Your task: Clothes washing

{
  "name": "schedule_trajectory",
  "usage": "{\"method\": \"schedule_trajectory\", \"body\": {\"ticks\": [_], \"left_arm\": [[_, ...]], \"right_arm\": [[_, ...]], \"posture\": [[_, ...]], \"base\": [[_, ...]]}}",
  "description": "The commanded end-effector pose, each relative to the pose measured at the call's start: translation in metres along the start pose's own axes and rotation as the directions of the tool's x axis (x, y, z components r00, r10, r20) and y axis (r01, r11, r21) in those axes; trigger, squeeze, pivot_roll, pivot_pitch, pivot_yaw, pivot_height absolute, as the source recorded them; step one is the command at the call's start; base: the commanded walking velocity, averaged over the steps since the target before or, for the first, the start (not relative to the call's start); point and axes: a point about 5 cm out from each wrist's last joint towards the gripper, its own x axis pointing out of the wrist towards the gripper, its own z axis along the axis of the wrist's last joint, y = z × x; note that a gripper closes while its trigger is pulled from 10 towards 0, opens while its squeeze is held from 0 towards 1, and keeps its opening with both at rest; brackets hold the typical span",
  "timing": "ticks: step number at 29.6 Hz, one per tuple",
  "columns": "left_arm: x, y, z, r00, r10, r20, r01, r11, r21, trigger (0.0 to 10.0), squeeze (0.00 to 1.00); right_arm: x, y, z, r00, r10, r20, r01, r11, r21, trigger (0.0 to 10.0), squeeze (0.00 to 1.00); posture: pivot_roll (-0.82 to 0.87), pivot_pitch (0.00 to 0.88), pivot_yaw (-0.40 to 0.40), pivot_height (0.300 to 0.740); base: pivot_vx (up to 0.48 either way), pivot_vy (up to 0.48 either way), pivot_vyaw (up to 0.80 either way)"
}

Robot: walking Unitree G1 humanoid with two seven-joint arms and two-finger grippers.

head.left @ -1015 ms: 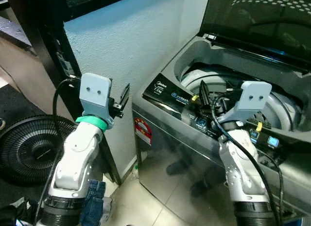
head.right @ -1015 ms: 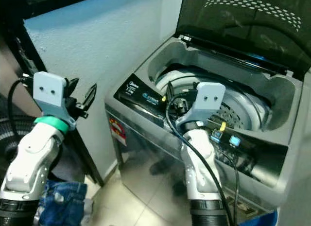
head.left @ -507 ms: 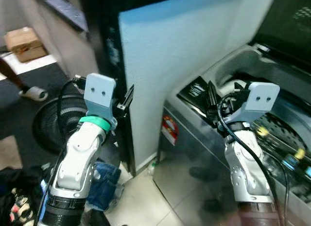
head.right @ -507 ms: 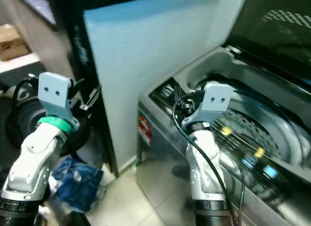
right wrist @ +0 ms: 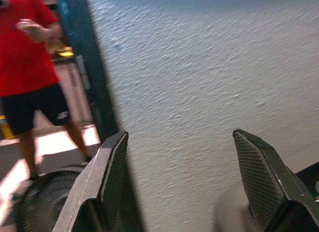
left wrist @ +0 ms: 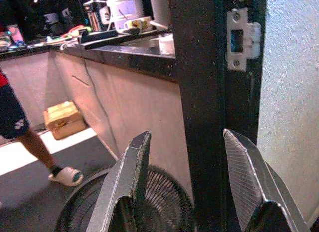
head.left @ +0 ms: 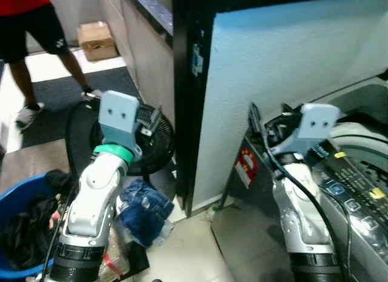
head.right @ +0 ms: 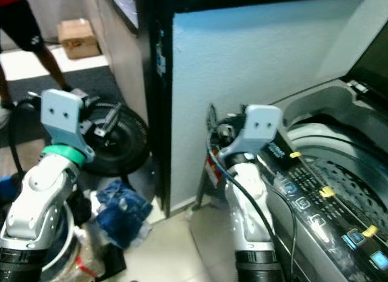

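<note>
The grey top-loading washing machine (head.right: 327, 191) stands at the right with its lid up and its steel drum (head.right: 342, 164) showing. A blue denim garment (head.left: 143, 208) lies crumpled on the floor by the wall's foot. Beside it at the far left is a blue laundry basket (head.left: 8, 197) with dark clothes inside. My left gripper (head.left: 149, 116) is raised in front of a black fan, open and empty; my left gripper (left wrist: 185, 137) faces the black door frame. My right gripper (head.left: 253, 119) is held up by the washer's front corner, open and empty, facing the pale blue wall (right wrist: 199, 67).
A black floor fan (head.left: 159, 150) lies against the black door frame (head.left: 187, 82). A person in a red top and black shorts (head.left: 27, 27) stands at the back left near a cardboard box (head.left: 97, 40). A counter (left wrist: 129, 52) runs behind the fan.
The camera has swung left: the washer slid to the right edge, and the basket and person came into view. Both grippers stay raised and open.
</note>
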Motion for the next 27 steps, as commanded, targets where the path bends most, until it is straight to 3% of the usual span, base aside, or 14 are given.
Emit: {"method": "schedule_trajectory", "body": {"ticks": [1, 13, 27], "left_arm": [[-0.0003, -0.0025, -0.0017, 1.000, -0.010, -0.009, 0.010, 1.000, -0.005, 10.0, 0.00], [-0.0017, -0.0014, -0.0025, 1.000, -0.001, -0.012, 0.001, 1.000, -0.004, 10.0, 0.00], [-0.0026, -0.0017, -0.0028, 1.000, 0.000, -0.012, 0.000, 1.000, -0.005, 10.0, 0.00]], "right_arm": [[-0.0023, -0.0053, -0.0014, 1.000, -0.019, -0.009, 0.019, 1.000, 0.002, 10.0, 0.00], [-0.0024, -0.0053, -0.0019, 1.000, -0.024, -0.009, 0.024, 1.000, -0.009, 10.0, 0.00], [-0.0028, -0.0019, -0.0026, 1.000, -0.023, -0.012, 0.023, 1.000, -0.020, 10.0, 0.00]], "posture": [[0.06, 0.061, 0.022, 0.740], [0.06, 0.064, 0.020, 0.740], [0.06, 0.067, 0.018, 0.740]], "base": [[0.000, 0.000, 0.74], [0.000, 0.000, 0.73], [-0.367, 0.000, 0.00]]}}
